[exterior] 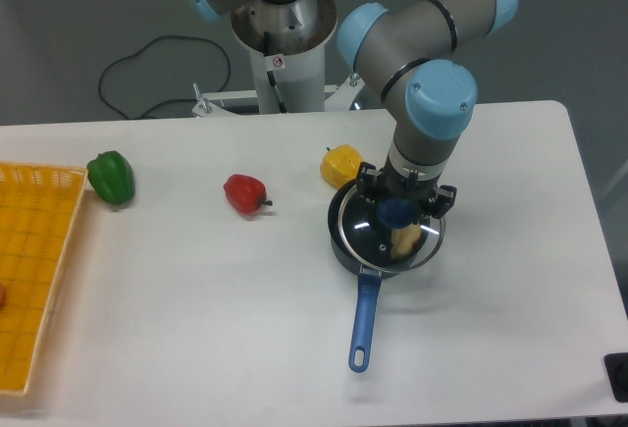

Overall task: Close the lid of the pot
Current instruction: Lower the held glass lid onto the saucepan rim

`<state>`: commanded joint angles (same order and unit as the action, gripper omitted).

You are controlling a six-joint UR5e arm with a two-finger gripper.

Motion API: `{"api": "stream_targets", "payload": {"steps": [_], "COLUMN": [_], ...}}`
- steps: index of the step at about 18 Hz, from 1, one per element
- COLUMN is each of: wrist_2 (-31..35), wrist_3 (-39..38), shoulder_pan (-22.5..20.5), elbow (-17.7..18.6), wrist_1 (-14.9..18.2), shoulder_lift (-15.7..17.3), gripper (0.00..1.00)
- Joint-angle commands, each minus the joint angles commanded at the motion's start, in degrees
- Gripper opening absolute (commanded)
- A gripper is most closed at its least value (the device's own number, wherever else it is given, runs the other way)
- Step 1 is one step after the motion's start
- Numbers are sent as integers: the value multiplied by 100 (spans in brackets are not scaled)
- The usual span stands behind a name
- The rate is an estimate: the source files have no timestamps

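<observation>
One claw (pixel 397 213) clenches the blue knob of the round glass lid (pixel 368 234), directly beneath it over the dark pot (pixel 345 251), whose straight handle runs toward the counter's (pixel 196 299) front edge.

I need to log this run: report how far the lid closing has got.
Done: the lid has been carried over the pot and roughly covers it. In hand: the gripper sits at the blue knob; whether it grips cannot be told. Left: confirm the lid is seated, since its rim looks offset toward the right, then release and lift away.
</observation>
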<state>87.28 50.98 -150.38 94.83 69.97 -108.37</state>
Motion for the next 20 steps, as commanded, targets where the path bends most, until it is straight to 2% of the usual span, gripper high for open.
{"api": "stream_targets", "payload": {"steps": [3, 13, 20], "wrist_2": [-9, -18, -18], "wrist_3": [18, 18, 35], "shoulder_pan": [-9, -18, -17], "elbow": [123, 185, 352], "wrist_1": [-168, -151, -159], "shoulder_lift": [17, 114, 263], "gripper": [56, 56, 56]}}
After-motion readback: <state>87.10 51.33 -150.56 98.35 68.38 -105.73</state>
